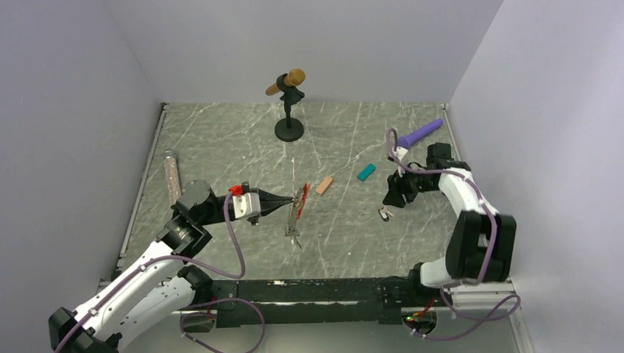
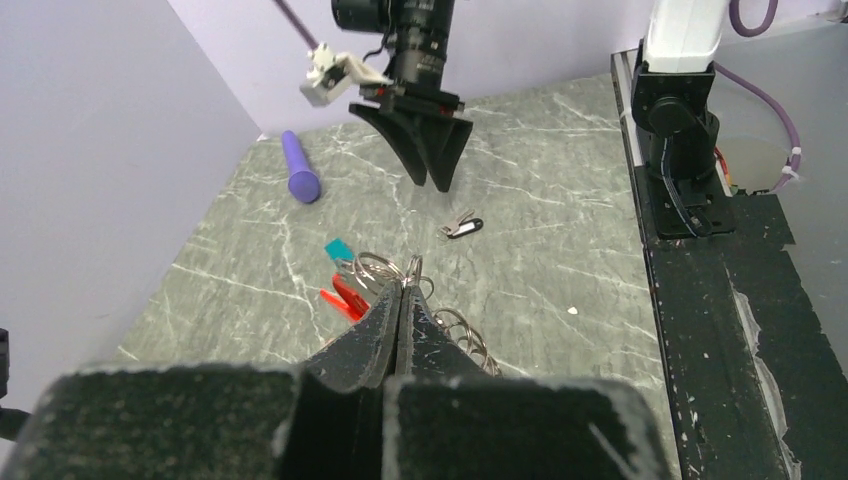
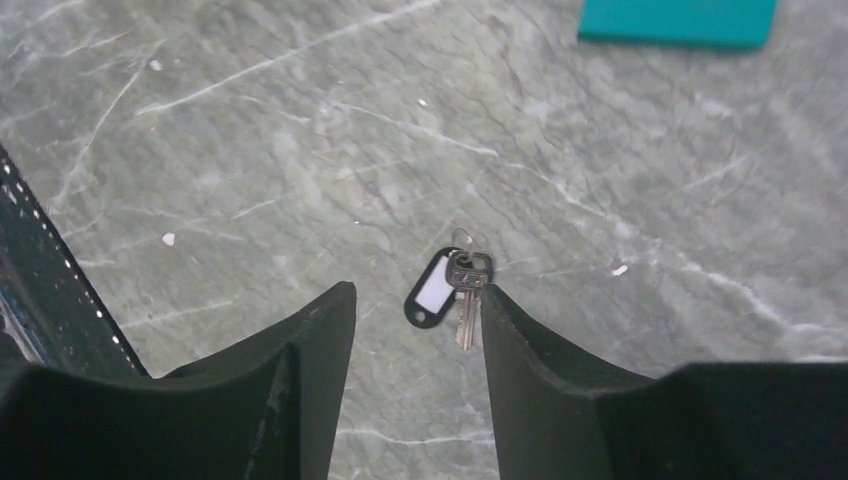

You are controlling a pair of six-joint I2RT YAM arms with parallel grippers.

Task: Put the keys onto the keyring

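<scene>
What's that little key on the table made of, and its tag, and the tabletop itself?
Key: likely metal, its blade silvery and glinting. Tag: probably plastic, a glossy black frame round a white insert. Tabletop: looks like grey-green marble with white veins, matte; it could as well be a printed laminate.

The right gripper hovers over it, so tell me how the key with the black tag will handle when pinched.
The key lies flat on the smooth table, so it may skid rather than lift. It looks thin and probably light. Its black tag joins by a small ring, so it will likely swing loose.
</scene>
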